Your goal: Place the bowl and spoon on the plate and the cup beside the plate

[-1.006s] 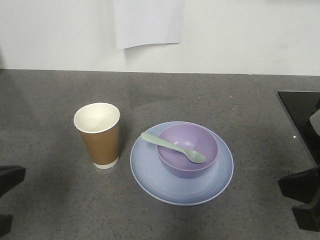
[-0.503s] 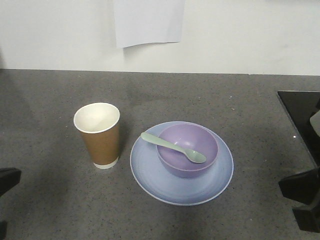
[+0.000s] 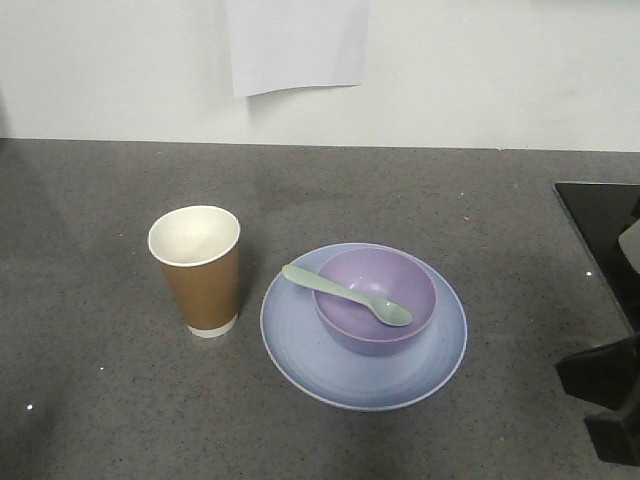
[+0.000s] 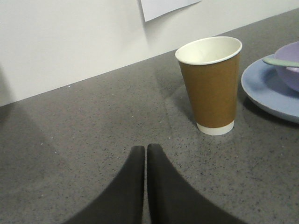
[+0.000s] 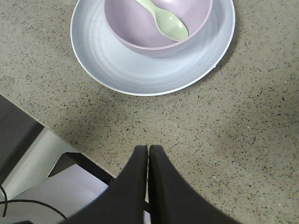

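Observation:
The pale blue plate point(image 3: 300, 350) lies on the grey table with the lavender bowl point(image 3: 375, 310) standing on it. The mint spoon point(image 3: 345, 293) rests across the bowl, scoop inside and handle over the left rim. The brown paper cup point(image 3: 195, 270) stands upright just left of the plate. My left gripper point(image 4: 145, 147) is shut and empty, hovering over bare table short of the cup point(image 4: 210, 84). My right gripper point(image 5: 148, 148) is shut and empty near the table edge, back from the plate point(image 5: 140, 70), bowl point(image 5: 140, 28) and spoon point(image 5: 166, 21).
A white sheet of paper point(image 3: 297, 45) hangs on the wall behind the table. A black flat object point(image 3: 600, 220) sits at the right edge. In the right wrist view the table edge point(image 5: 56, 135) runs diagonally at the lower left, with floor and a cable below.
The dark left gripper shape at the lower left of the front view has drawn back out of the frame. The cup, plate, bowl and spoon have not moved.

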